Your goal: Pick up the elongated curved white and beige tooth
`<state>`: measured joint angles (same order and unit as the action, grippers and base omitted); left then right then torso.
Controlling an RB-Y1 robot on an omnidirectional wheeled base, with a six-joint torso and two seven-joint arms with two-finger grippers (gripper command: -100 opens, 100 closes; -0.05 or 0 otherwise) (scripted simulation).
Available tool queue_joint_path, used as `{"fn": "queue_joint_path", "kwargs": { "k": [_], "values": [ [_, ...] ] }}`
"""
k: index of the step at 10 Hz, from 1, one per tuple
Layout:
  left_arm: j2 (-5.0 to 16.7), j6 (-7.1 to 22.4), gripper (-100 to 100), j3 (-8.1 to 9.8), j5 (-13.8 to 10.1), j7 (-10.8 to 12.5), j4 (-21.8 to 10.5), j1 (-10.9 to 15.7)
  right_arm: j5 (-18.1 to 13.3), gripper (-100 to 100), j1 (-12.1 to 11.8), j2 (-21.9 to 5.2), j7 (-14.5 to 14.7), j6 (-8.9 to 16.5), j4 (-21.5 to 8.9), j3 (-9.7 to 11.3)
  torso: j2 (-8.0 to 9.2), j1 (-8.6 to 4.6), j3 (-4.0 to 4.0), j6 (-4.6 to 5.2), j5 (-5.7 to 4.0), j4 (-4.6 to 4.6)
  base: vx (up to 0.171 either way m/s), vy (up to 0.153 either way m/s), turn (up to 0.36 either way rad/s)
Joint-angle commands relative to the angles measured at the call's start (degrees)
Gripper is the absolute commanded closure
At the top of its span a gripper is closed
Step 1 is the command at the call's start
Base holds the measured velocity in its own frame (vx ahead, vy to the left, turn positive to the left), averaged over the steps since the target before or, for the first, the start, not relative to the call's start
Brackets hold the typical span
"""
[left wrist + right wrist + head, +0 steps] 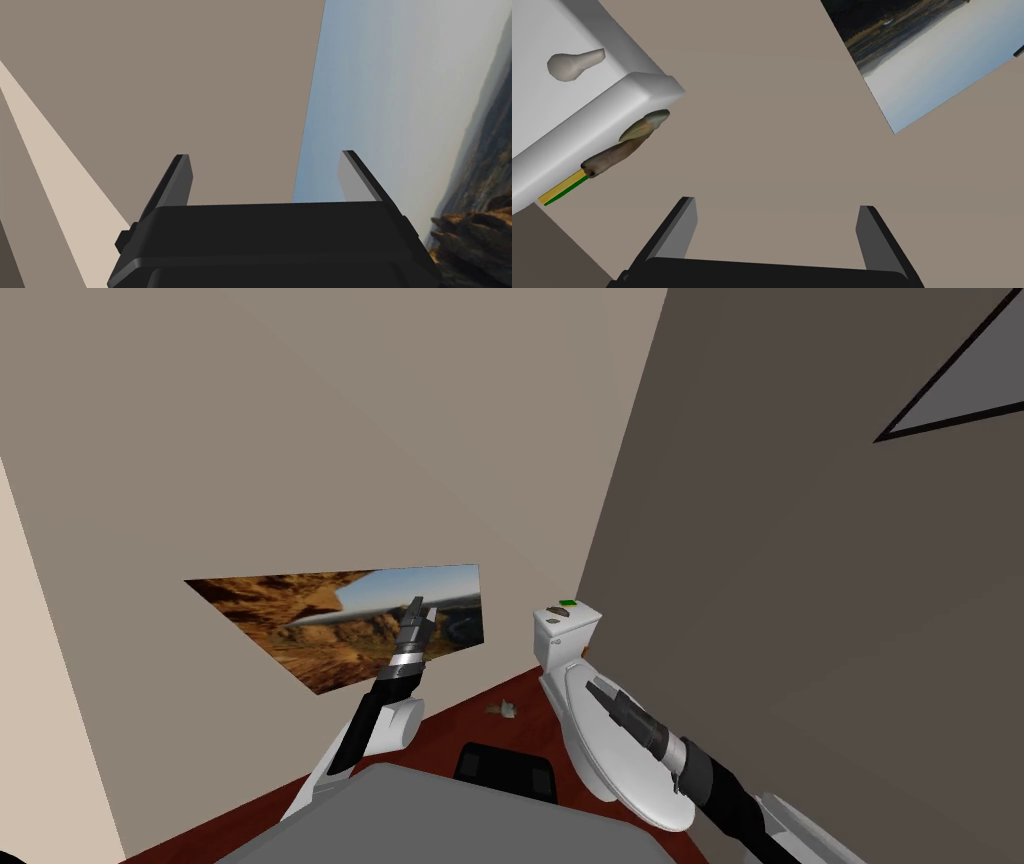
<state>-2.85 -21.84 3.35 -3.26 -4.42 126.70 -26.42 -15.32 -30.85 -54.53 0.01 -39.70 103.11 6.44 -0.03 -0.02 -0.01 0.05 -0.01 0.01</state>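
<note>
On top of the white toilet tank (557,638) lie a pale beige, curved, elongated tooth with a whitish tip (646,125) and a longer brown tooth-like piece (612,157) side by side with it. In the head view they are small dark marks (557,618). My right gripper (593,687) (777,202) hovers open over the toilet's lid, short of the tank, with the teeth off to one side of its fingers and nothing between them. My left gripper (420,608) (265,155) is raised, open and empty, in front of a wall picture.
A yellow and green flat item (562,190) lies on the tank beside the brown piece, and a grey flush lever (574,64) is on the tank's face. A small beige object (503,709) lies on the red-brown floor (450,718). Walls close in behind the toilet and to its right.
</note>
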Motion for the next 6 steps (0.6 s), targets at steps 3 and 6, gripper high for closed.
{"fn": "queue_joint_path", "kwargs": {
  "k": [3, 6],
  "values": [
    [0.0, 0.0, 0, 0.00, 0.0, 0.0, 0.0, 0.0, -4.0, -100, 1.2, -6.3, 0.7, -1.3, -4.7, 1.8, -0.05, 0.03, -0.03, -0.02, 0.01, -0.01, 0.005, 0.030, 0.199],
    [0.0, 0.0, 0, 0.00, 0.0, 0.0, 0.0, 0.0, -6.1, -100, 1.9, -10.7, 1.1, -1.9, -6.9, 2.8, -0.04, 0.02, -0.02, 0.01, 0.01, -0.01, 0.009, 0.028, 0.110]
  ]
}}
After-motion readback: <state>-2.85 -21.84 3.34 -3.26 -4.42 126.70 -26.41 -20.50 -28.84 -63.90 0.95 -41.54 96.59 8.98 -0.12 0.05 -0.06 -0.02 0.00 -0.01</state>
